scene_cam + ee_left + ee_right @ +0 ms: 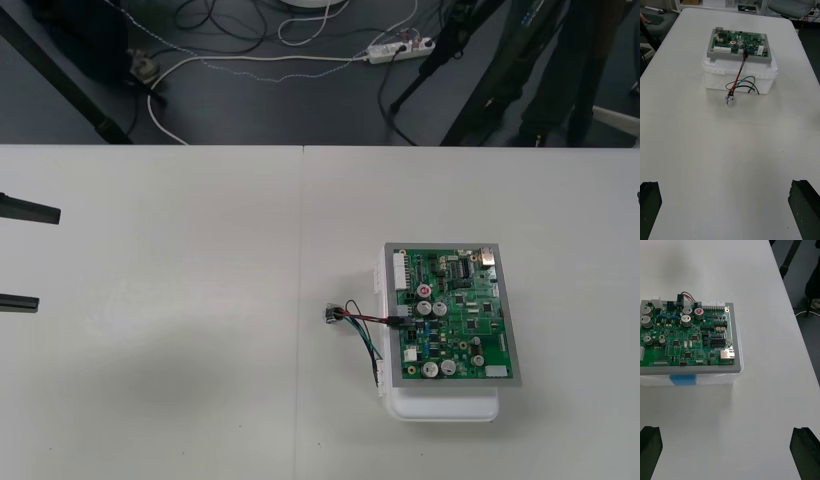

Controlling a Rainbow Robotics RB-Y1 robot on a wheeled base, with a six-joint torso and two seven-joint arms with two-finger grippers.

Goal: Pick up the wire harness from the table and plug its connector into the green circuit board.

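Your left gripper [48, 258] and right gripper [727, 429] hang with fingers spread wide at their own sides, likely because the plug [398, 322] looks seated in the board [455, 310], the harness [362, 320] looping down, socket [730, 100] resting on the table [180, 380].

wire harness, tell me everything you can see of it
The wire harness is a few thin red, black and green wires. Its black plug appears seated at the edge of the green board; the wires droop down the white base, green and black looping, to a round metal socket lying on the table.
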